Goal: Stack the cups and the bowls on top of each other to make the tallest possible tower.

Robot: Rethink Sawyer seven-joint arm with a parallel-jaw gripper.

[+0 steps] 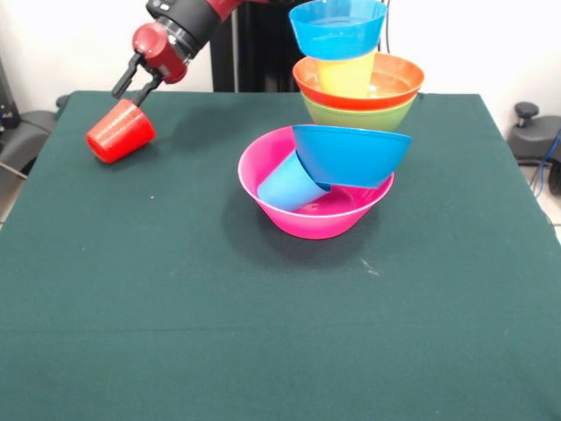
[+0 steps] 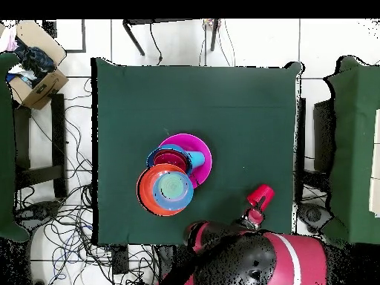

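the gripper [image 1: 133, 88] hangs over the green-clothed table [image 1: 175, 333], its fingers [image 1: 123, 84] closed on the base of a tilted glossy red plastic cup [image 1: 120, 132]. well apart stands the tower [image 1: 346, 132]: a large pink plastic bowl [image 1: 298, 219] holding a leaning light blue cup [image 1: 289, 184] and the stacked bowls above.

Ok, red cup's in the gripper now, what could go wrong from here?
1. The tower leans: its large blue plastic bowl sits tilted on a light blue plastic tumbler lying in the large pink bowl. A nudge could topple it.
2. The gripper holds the glossy red tumbler tilted, by its narrow end; it may slip.
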